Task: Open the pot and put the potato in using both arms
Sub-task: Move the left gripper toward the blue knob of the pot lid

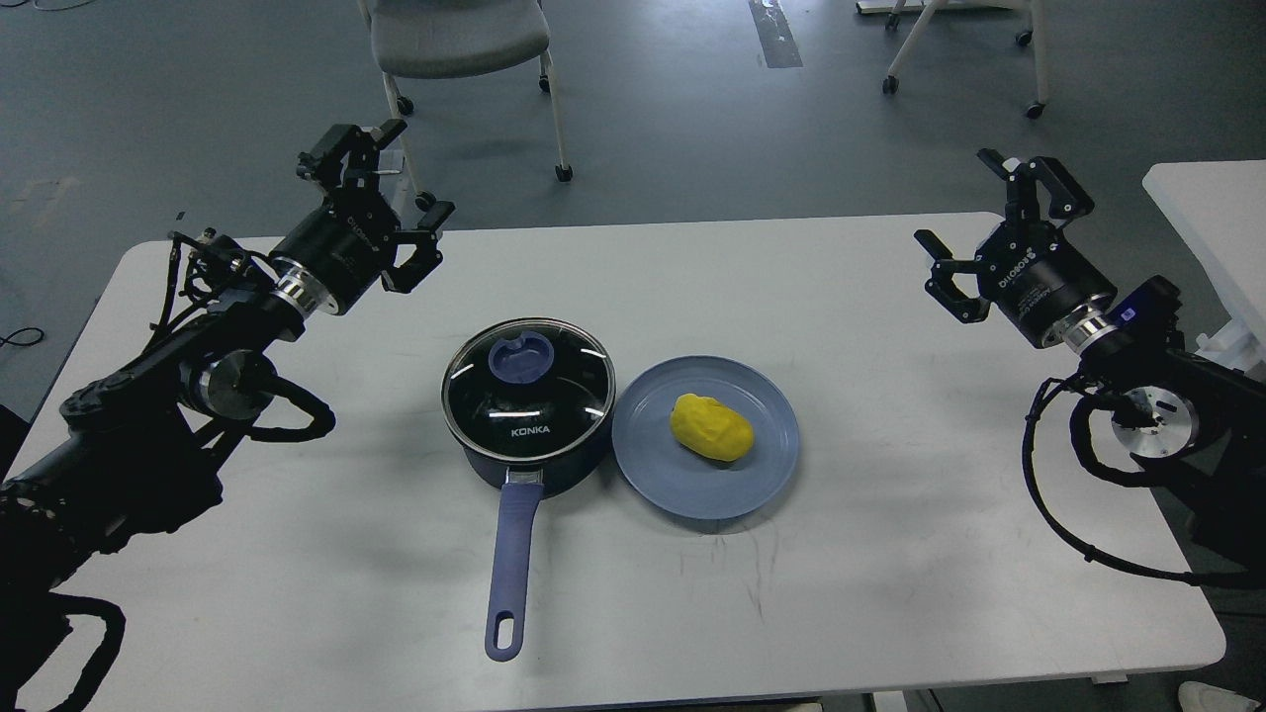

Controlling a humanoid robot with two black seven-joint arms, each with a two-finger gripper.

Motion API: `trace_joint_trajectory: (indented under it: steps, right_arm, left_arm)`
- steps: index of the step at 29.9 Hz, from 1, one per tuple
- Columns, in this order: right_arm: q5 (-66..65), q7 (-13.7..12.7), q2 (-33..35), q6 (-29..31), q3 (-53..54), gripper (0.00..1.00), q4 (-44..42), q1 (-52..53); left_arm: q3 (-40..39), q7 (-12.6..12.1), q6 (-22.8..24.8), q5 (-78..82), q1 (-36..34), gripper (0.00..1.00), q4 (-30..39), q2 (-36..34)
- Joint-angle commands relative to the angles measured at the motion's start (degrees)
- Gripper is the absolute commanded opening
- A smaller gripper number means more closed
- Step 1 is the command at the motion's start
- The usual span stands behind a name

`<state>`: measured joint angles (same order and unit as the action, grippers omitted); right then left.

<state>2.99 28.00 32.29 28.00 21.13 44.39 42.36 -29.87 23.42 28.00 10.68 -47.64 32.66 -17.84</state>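
The dark navy pot [534, 465] stands at the table's middle with its glass lid [528, 381] on, a blue knob on top. Its long periwinkle handle [512, 564] points toward the front edge. Just to the pot's right, the yellow potato [711, 427] lies on a shallow blue plate [653, 465]. My left gripper [381, 203] hangs open above the table's far left, well away from the pot. My right gripper [994, 232] hangs open at the far right, apart from the plate. Neither holds anything.
The white table [890, 574] carries only the pot and plate. A grey wheeled chair [465, 40] stands behind the table, more chair legs at the back right. Another white table [1217, 218] edges in at the right.
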Motion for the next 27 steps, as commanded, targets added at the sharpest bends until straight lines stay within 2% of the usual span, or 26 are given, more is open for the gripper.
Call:
trace_joint_trajectory:
  steps: [1,14,17,18,22,24,27]
  right_arm:
    - [0.0,0.0,0.2,0.0,0.0,1.0,0.1,0.1]
    - [0.0,0.0,0.8,0.0,0.0,1.0,0.2,0.1]
    - [0.0,0.0,0.8,0.0,0.0,1.0,0.2,0.1]
    - [0.1,0.0,0.8,0.0,0.0,1.0,0.2,0.1]
    - [0.1,0.0,1.6,0.0,0.0,1.0,0.3,0.2]
    - [0.1,0.0,2.3,0.0,0.0,1.0,0.4,0.1]
    - [0.1,0.0,2.6,0.0,0.0,1.0,0.4,0.0]
  left_arm:
    - [0.1,0.0,0.0,-0.1,0.0,0.98,-0.1,0.3]
    - [2.3,0.0,0.0,3.3,-1.7,0.98,0.0,-1.0]
    - [2.7,2.7,0.0,12.1,-4.7,0.98,2.1,-2.5]
    - [2.7,4.6,0.0,16.3,-5.8,0.98,4.0,-3.1]
    - [2.7,4.6,0.0,29.1,-10.4,0.98,11.4,-6.6]
    - [2.7,4.6,0.0,39.0,-12.6,0.98,19.0,-9.6]
    - [2.7,4.6,0.0,51.6,-13.6,0.98,26.9,-11.7]
